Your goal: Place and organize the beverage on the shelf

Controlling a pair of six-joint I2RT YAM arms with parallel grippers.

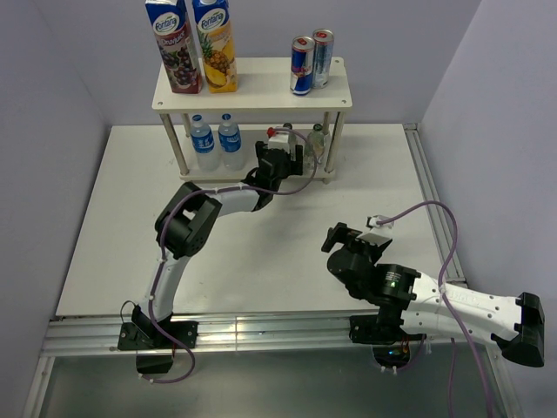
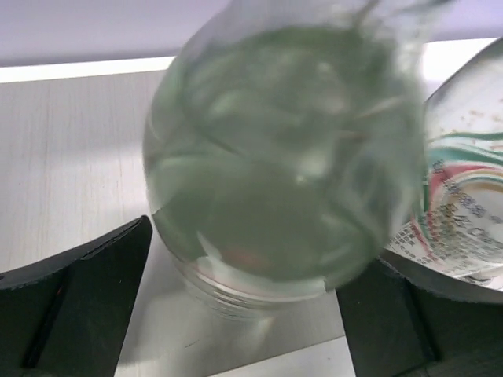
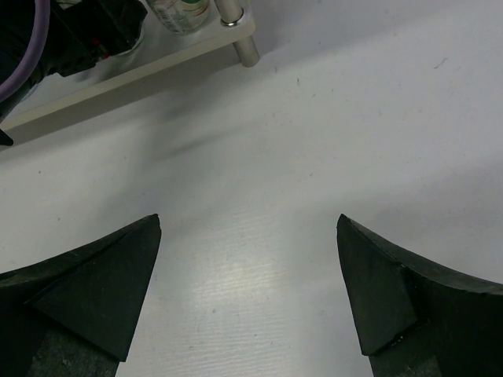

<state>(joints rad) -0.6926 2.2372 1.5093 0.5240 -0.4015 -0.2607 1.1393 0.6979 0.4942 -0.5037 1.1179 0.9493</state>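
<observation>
**Shelf.** The shelf (image 1: pixel 261 94) stands at the 12 o'clock edge of the table (image 1: pixel 261 261), upright on its legs.

**Upper board.** A grape juice carton (image 1: pixel 174 48) and a pineapple juice carton (image 1: pixel 216 43) stand side by side at the 9 o'clock end. Two cans (image 1: pixel 302 65) stand close together toward the 3 o'clock end.

**Lower board.** Two water bottles (image 1: pixel 203 144) stand upright, just beside each other, at the 9 o'clock end. The left arm reaches into the 3 o'clock half of this tier.

**Left gripper.** In the wrist view the left gripper (image 2: pixel 244 251) has its jaws spread wide. A clear bottle (image 2: pixel 283 157), blurred, sits between them on the lower board. The fingers (image 2: pixel 71 298) lie at either side of the bottle. Whether they touch the glass cannot be told, and no clamping is evident. A labelled bottle (image 2: pixel 464 204) stands just beside the clear one, at its 3 o'clock.

**Right gripper.** The right gripper (image 3: pixel 248 224) is fully spread and holds nothing, with only bare table between its fingers. In the overhead view it sits toward the 5 o'clock part of the table, well apart from the shelf. In its wrist view, one leg and a corner of the lower board show at 12 o'clock, with a bottle on that board and the left arm at 10 o'clock.
</observation>
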